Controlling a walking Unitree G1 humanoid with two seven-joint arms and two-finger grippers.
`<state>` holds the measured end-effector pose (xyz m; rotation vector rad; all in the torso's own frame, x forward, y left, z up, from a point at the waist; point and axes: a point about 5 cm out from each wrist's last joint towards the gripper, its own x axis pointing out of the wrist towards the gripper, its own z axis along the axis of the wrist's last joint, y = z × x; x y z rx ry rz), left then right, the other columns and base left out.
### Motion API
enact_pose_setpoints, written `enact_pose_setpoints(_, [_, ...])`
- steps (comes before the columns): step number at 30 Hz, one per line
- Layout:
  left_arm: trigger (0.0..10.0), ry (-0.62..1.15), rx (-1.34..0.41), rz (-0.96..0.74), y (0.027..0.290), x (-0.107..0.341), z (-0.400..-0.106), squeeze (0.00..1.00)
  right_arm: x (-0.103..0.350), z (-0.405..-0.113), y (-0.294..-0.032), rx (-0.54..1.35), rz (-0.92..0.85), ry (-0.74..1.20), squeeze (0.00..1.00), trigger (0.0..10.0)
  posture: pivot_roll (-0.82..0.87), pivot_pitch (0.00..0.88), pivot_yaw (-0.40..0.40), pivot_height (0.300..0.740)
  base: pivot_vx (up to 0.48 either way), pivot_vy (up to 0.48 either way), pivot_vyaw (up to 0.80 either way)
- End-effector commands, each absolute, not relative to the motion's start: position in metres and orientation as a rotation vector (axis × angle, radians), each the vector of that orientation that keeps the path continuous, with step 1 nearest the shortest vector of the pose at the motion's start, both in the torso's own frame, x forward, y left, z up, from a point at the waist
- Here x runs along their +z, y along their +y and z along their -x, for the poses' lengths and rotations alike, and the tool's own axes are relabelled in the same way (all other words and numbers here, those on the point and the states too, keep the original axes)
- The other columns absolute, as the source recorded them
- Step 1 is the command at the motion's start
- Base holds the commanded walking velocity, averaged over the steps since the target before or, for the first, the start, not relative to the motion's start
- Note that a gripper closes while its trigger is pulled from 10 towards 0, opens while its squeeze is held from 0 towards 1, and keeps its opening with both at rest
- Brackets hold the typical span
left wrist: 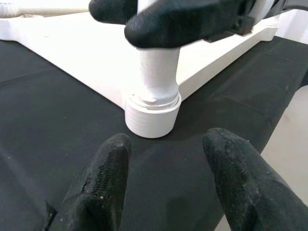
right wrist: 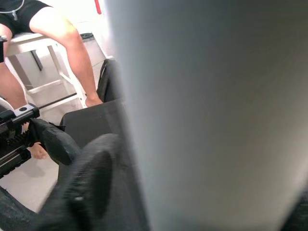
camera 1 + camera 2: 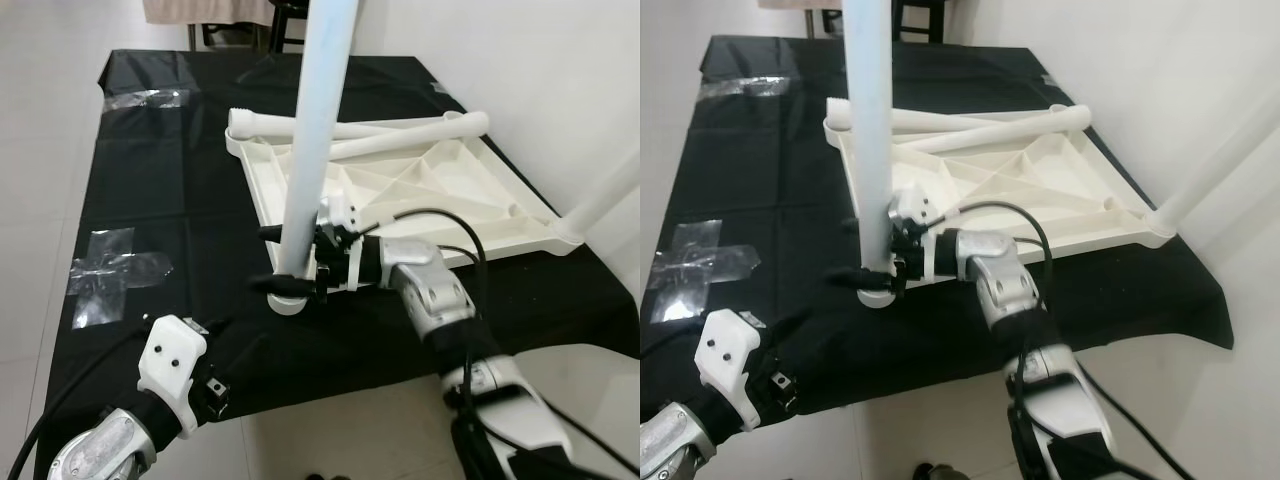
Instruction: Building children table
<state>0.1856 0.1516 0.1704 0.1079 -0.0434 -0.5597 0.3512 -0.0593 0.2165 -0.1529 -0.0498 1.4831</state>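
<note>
**Right gripper stands open around the leg low at the corner socket**

The right gripper stands open around the upright table leg just above its threaded socket — low is the spot to hold it; the smooth hollow plastic looks light, stiff and slippery. The left gripper waits nearby, fingers spread and empty. The upturned tabletop lies on the black cloth, two loose legs across its far edge, another leg already standing. A seated person's legs are beyond.

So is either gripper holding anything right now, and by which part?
Neither: the right gripper is open around the upright white table leg low on its shaft, just above the socket at the tabletop's corner. The left gripper is open and holds nothing.
</note>
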Motion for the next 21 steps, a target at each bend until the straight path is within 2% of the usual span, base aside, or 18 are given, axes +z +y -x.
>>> enact_pose_setpoints(1, [10.0,-0.031,-0.572,-0.1,0.147,0.168,-0.182,0.0,0.214,-0.35,-0.057,1.553,0.137,-0.03,0.0,0.0,0.22,0.194,-0.164,0.74,0.0,0.0,0.0])
enact_pose_setpoints(12, [10.0,-0.025,-0.577,-0.091,0.146,0.168,-0.181,0.0,0.211,-0.356,-0.065,1.542,0.14,-0.024,0.0,0.0,0.19,0.204,-0.162,0.74,0.0,0.0,0.0])
enact_pose_setpoints(15, [10.0,-0.024,-0.588,-0.085,0.144,0.168,-0.18,0.0,0.204,-0.361,-0.09,1.336,0.18,-0.055,0.0,0.0,0.17,0.216,-0.16,0.74,0.0,0.0,0.0])
enact_pose_setpoints(16, [10.0,-0.024,-0.588,-0.085,0.144,0.168,-0.18,0.0,0.204,-0.361,-0.09,1.336,0.18,-0.055,0.0,0.0,0.17,0.216,-0.16,0.74,0.0,0.0,0.0])
enact_pose_setpoints(18, [10.0,-0.021,-0.586,-0.085,0.145,0.167,-0.179,0.0,0.194,-0.361,-0.106,1.08,0.174,-0.05,0.0,0.0,0.16,0.222,-0.16,0.74,0.0,0.0,0.0])
enact_pose_setpoints(19, [10.0,-0.021,-0.586,-0.085,0.145,0.167,-0.179,0.0,0.194,-0.361,-0.106,1.08,0.174,-0.05,0.0,0.0,0.16,0.222,-0.16,0.74,0.0,0.0,0.0])
enact_pose_setpoints(20, [10.0,-0.018,-0.59,-0.085,0.146,0.167,-0.178,0.0,0.184,-0.356,-0.108,0.901,0.151,-0.041,0.0,0.0,0.15,0.226,-0.161,0.74,0.0,0.0,0.0])
enact_pose_setpoints(21, [10.0,-0.015,-0.597,-0.084,0.146,0.167,-0.178,0.0,0.169,-0.337,-0.105,0.73,0.133,-0.009,0.0,0.0,0.14,0.23,-0.155,0.74,0.0,0.0,0.0])
